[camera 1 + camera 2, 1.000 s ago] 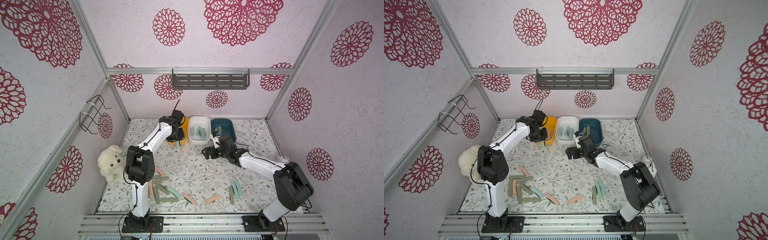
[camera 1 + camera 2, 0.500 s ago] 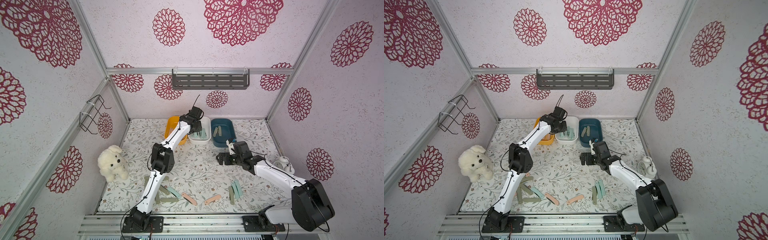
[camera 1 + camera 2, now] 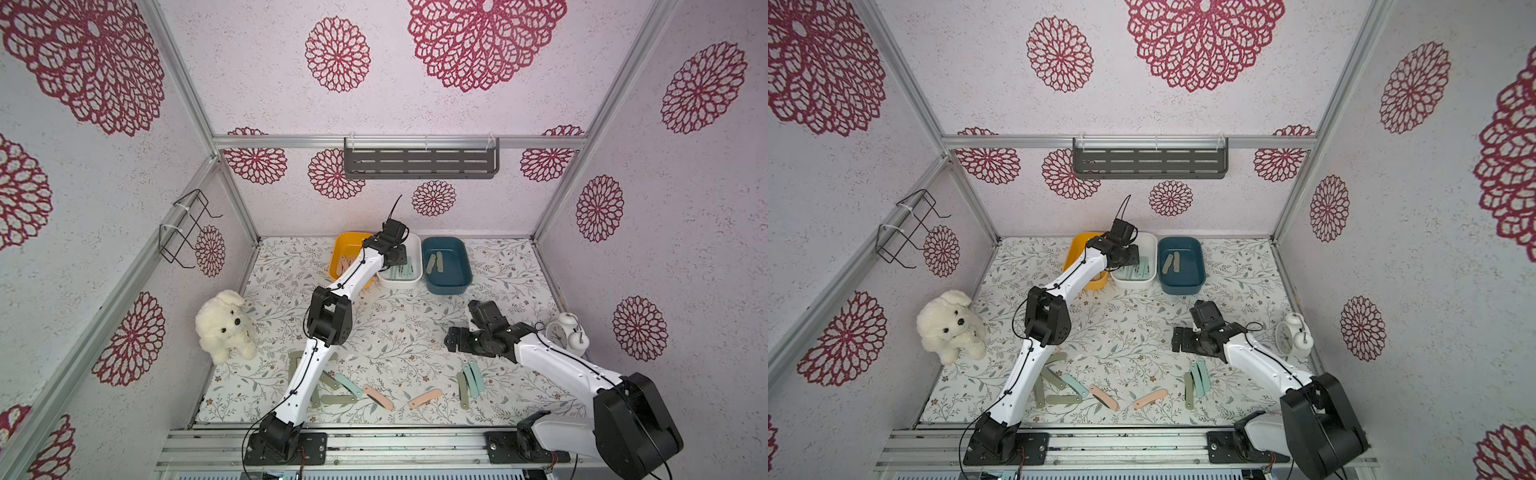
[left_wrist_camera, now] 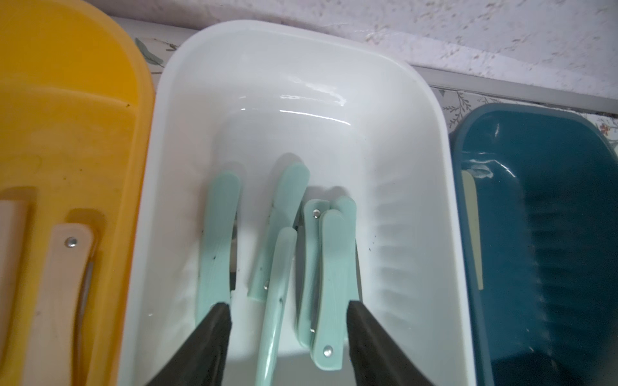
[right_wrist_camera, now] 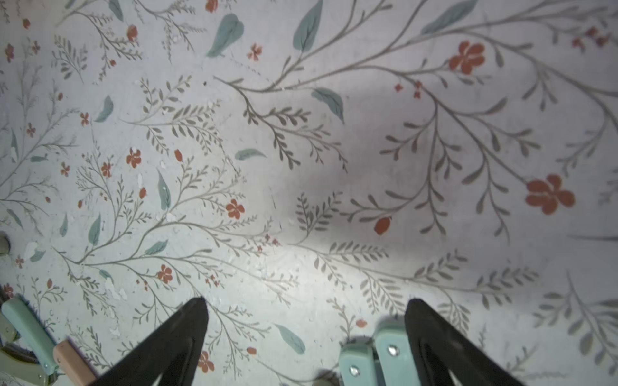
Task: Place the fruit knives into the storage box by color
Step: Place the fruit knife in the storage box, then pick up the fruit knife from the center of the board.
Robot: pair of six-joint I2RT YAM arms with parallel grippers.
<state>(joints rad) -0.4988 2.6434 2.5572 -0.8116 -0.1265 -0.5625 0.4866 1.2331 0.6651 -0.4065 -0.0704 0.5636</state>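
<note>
- Near edge of the mat [image 3: 399, 332]: loose knives lying flat. Two pink knives [image 3: 378, 397], one teal knife [image 3: 348, 383], several olive knives [image 3: 338, 400], and a teal-and-olive group [image 3: 473, 376] nearer the right arm.
- Judged light, stiff and smooth, so apt to skid or pivot under a jaw. Best pinched across the narrow width near mid-length, clear of the riveted end.
- Overlaps in the pile by the left arm likely to drag neighbours; outlying pieces the safer pick.
- Mid-table: right gripper [image 5: 305, 302] spread wide, holding nothing, low over bare mat. Two teal ends [image 5: 374, 351] just beside one finger, cut off by the frame edge.
- Far side: three bins in a row. Yellow bin [image 3: 345, 237] with pink, white bin [image 3: 399, 284] with teal, blue bin [image 3: 449, 286] with two olive bars [image 3: 434, 262].
- Left gripper [image 4: 286, 305] above the white bin, jaws apart. Blurred teal bar [image 4: 277, 284] between them, touching neither pad, so judged free and bound for the right bin.
- Hard to make out: part of the olive pile and much of the yellow bin behind the left arm; stacked teal pieces in the white bin beyond counting; blue bin mostly outside the left wrist view.
</note>
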